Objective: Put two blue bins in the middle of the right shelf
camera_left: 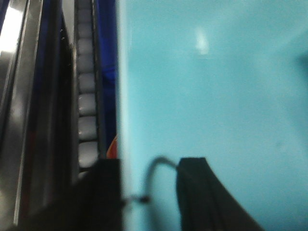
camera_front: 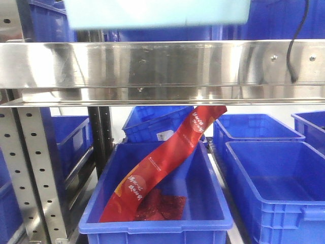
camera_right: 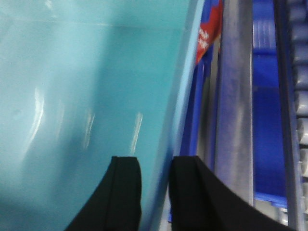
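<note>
A light blue bin (camera_front: 152, 12) shows at the top of the front view, above a steel shelf rail (camera_front: 162, 66); only its lower edge is in frame. In the left wrist view the same bin (camera_left: 216, 82) fills the right side, and my left gripper (camera_left: 149, 192) has its black fingers (camera_left: 199, 197) on either side of the bin's left wall. In the right wrist view the bin (camera_right: 86, 86) fills the left side, and my right gripper (camera_right: 156, 192) is shut on its right wall. Neither gripper shows in the front view.
Below the rail, a dark blue bin (camera_front: 203, 223) holds a long red snack packet (camera_front: 167, 157). More dark blue bins stand to the right (camera_front: 274, 188) and behind (camera_front: 254, 127). A perforated steel upright (camera_front: 35, 168) is at left. A black cable (camera_front: 292, 56) hangs at upper right. Roller tracks (camera_left: 86, 106) run beside the bin.
</note>
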{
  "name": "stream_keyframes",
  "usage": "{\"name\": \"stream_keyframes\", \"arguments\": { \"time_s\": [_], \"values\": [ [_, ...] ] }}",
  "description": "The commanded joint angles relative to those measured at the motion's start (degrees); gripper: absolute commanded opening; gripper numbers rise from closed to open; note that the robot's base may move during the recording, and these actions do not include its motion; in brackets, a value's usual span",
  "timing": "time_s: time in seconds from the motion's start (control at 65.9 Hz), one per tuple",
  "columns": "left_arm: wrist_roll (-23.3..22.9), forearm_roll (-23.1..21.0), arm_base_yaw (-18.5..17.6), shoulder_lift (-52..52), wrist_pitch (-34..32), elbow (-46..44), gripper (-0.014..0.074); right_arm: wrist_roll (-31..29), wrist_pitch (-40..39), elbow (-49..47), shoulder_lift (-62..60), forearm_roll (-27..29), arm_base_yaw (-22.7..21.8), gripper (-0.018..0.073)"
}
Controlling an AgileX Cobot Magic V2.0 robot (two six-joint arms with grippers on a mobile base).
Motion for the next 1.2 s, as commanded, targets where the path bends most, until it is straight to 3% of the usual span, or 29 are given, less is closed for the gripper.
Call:
{"name": "stream_keyframes", "arguments": {
  "time_s": [0.0,0.091,0.167,0.288,0.395,0.425,0.486,0.698,0.819,0.88,0.971,1.017,1.062,1.184],
  "values": [
    [0.73,-4.27,-0.98,-1.08,-3.20,-0.80,-0.0111,0.87,-4.47,-0.91,0.11,-0.28,-0.03,-0.0154],
    [0.73,-3.78,-0.98,-0.70,-3.20,-0.57,-0.0085,0.87,-4.71,-0.91,0.31,-0.55,-0.03,-0.0154],
    [0.73,-3.63,-0.98,-0.56,-3.20,-0.57,-0.0005,0.87,-4.80,-0.91,0.31,-1.00,-0.03,-0.0112],
    [0.73,-3.63,-0.98,-0.56,-3.20,-0.57,0.0232,0.87,-3.79,-0.91,0.31,-0.98,-0.03,0.0161],
    [0.73,-3.63,-0.98,-0.68,-3.20,-0.57,0.0489,0.87,-2.81,-0.91,0.14,-1.63,-0.15,0.0512],
    [0.73,-3.63,-0.98,-0.94,-3.20,-0.57,0.0559,0.87,-2.72,-1.01,-0.24,-2.27,-0.15,0.0571],
    [0.73,-3.63,-0.98,-1.59,-3.20,-0.69,0.0623,0.87,-2.72,-1.01,-1.02,-3.41,-0.15,0.0568],
    [2.11,-3.35,-0.98,-7.57,-3.20,-0.69,0.0601,0.87,-2.72,-1.01,-7.11,-5.99,-0.15,0.0501],
    [2.14,-2.78,-0.98,-12.61,-3.20,-0.69,0.0542,0.87,-2.72,-1.01,-11.47,-5.99,-0.15,0.0301],
    [2.24,-2.46,-0.98,-14.54,-3.20,-0.69,0.0443,0.87,-2.72,-1.01,-12.93,-5.99,-0.15,0.0147],
    [2.23,-2.35,-0.98,-17.00,-3.20,-0.58,0.0192,0.87,-2.72,-0.90,-14.56,-6.57,-0.15,-0.0074],
    [2.36,-2.35,-0.98,-18.05,-3.20,-0.58,0.0039,0.87,-2.72,-0.80,-15.01,-7.66,-0.15,-0.0156],
    [2.68,-2.35,-0.98,-18.91,-3.20,-0.58,-0.0116,0.87,-2.72,-0.80,-15.28,-8.90,-0.15,-0.0160],
    [3.61,0.53,-0.98,-19.77,-3.20,-0.58,-0.0111,0.87,-2.72,-0.08,-15.28,-11.47,-0.15,-0.0160]
  ]
}}
